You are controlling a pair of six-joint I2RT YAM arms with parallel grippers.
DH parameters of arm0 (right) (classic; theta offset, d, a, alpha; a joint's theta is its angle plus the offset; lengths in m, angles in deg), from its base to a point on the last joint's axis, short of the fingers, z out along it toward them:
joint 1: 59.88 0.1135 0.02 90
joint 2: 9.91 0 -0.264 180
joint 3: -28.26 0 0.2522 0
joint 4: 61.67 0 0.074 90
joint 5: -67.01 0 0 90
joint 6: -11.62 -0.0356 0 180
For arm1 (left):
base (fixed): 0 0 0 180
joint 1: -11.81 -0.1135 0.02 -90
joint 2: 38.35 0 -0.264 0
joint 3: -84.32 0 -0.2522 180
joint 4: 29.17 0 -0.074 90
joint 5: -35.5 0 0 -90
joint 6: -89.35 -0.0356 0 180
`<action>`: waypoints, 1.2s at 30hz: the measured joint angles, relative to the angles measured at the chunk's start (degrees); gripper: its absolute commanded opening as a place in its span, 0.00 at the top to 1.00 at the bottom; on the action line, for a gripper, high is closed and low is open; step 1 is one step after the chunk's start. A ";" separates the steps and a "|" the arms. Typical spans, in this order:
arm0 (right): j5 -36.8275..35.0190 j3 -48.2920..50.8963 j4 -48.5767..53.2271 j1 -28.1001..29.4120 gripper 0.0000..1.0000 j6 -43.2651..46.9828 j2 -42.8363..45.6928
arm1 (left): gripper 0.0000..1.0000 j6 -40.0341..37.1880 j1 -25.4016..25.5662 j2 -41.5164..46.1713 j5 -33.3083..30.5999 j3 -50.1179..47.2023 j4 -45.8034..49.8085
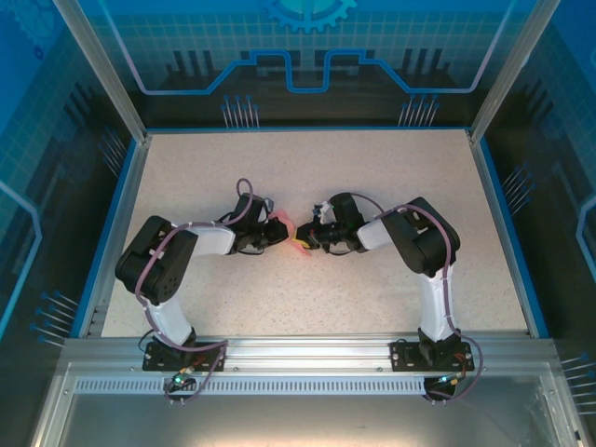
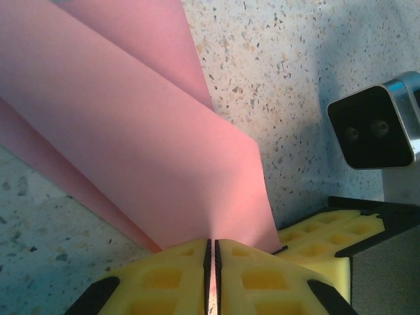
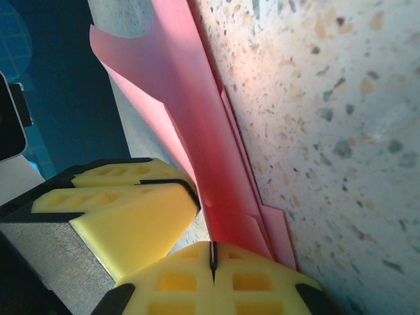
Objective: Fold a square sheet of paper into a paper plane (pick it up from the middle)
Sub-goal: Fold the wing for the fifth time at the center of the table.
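The pink sheet of paper (image 1: 291,229) is folded into long, narrow layers like a paper plane and sits at the middle of the table between both grippers. My left gripper (image 2: 211,244) is closing on one edge of the paper (image 2: 151,151), which fans out ahead of the jaws. My right gripper (image 3: 212,248) is shut on the layered folds (image 3: 197,144), which stand on edge against the tabletop. From above, the left gripper (image 1: 277,233) and right gripper (image 1: 307,238) face each other, almost touching. The left fingers (image 3: 131,210) lie right beside the right jaws.
The speckled tabletop (image 1: 307,168) is bordered by a blue raised rim (image 1: 112,223) and an aluminium rail (image 1: 307,349) at the near edge. The right wrist camera (image 2: 377,128) hangs close to the left jaws. Blue enclosure walls (image 1: 307,56) surround the table.
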 measured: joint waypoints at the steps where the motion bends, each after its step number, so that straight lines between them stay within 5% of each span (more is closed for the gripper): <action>1: 0.00 -0.02 0.04 0.00 1.00 0.00 0.00 | 0.86 -0.17 0.00 -0.04 -0.02 0.04 0.02; 10: 0.00 -0.76 1.46 0.00 1.00 0.61 -0.11 | 0.87 -0.61 0.00 -0.81 -0.79 0.85 0.94; 20: 0.92 -2.75 6.03 -0.22 0.85 3.72 0.04 | 0.89 -0.63 0.20 -2.34 -0.79 2.47 2.62; 36: -2.40 -8.00 29.07 0.07 0.81 20.39 3.85 | 0.88 -0.66 0.22 -2.93 -0.83 4.22 5.18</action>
